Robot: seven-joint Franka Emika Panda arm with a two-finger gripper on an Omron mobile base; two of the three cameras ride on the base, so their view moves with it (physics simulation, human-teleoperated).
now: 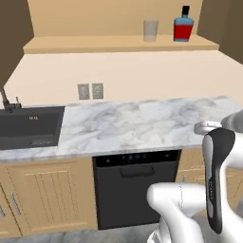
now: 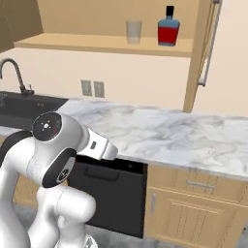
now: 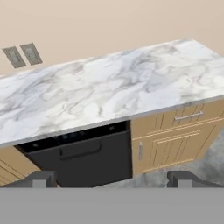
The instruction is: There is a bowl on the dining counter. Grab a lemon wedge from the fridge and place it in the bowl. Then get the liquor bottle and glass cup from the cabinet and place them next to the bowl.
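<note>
The glass cup (image 1: 151, 30) (image 2: 133, 32) stands on the shelf of the open wall cabinet (image 1: 95, 43) (image 2: 87, 43). The liquor bottle (image 1: 183, 26) (image 2: 168, 30), blue with a red label and a black cap, stands just right of it. My gripper (image 3: 113, 180) is open and holds nothing. It hangs low in front of the marble counter (image 3: 109, 87), far below the shelf, and looks down at the counter's front edge. The bowl, the dining counter, the fridge and the lemon wedge are out of view.
A black dishwasher (image 1: 135, 190) (image 3: 83, 153) sits under the marble counter (image 1: 142, 123). A black sink (image 1: 28, 126) with a faucet (image 2: 14, 72) lies at the left. Two wall outlets (image 1: 90, 91) are behind the counter. The cabinet's open door (image 2: 201, 48) stands right of the bottle.
</note>
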